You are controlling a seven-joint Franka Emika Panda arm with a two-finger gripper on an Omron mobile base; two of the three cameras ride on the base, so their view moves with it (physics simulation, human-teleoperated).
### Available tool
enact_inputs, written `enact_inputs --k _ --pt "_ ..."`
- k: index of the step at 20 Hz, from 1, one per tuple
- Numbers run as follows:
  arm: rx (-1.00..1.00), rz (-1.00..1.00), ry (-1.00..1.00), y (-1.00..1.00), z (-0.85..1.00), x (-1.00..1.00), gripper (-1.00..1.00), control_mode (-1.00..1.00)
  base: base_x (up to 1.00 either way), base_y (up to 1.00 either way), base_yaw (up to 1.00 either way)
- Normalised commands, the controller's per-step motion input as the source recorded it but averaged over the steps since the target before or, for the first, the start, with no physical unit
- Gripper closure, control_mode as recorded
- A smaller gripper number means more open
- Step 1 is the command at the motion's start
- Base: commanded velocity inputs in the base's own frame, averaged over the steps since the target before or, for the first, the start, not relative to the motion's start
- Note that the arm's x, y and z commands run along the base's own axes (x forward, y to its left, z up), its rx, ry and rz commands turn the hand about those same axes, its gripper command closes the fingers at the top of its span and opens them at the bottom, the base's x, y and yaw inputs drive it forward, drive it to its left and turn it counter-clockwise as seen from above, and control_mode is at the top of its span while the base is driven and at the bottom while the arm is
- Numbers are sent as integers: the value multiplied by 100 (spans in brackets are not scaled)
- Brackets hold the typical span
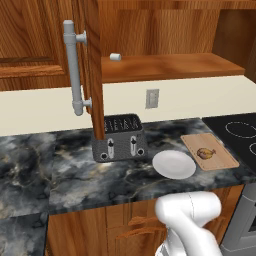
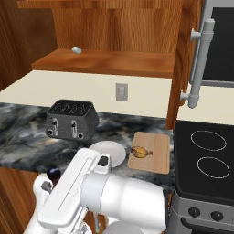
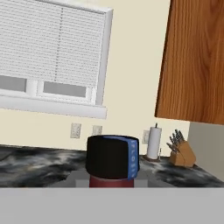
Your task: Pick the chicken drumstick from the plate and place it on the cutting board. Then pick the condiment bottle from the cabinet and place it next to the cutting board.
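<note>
While the claw is gripping the bottle (image 3: 112,159) by its red body, it should be lowering it upright beside the cutting board (image 1: 210,151), clear of the drumstick (image 1: 205,153).

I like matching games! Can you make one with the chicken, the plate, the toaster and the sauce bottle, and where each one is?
Things:
1. chicken drumstick
2. plate
3. toaster
4. sauce bottle

Places:
A. below the open cabinet door, on the counter
B. held in the end effector, black cap up
C. on the cutting board
D. bare, between toaster and board

Pairs: 1-C, 2-D, 3-A, 4-B
</note>
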Motion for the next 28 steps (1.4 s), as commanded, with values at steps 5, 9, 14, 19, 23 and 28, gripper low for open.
enact_inputs --k 5,9,14,19,23,28 --pt "24 2 0 0 -38 22 100 -100 0 0 0" --pt "20 3 0 0 -39 12 100 -100 0 0 0" --pt "11 2 -4 0 -32 7 100 -100 0 0 0" --pt "1 0 -12 0 -24 8 100 -100 0 0 0" --pt "0 0 -16 0 -14 14 100 -100 0 0 0" --pt "0 0 -12 0 -6 18 100 -100 0 0 0"
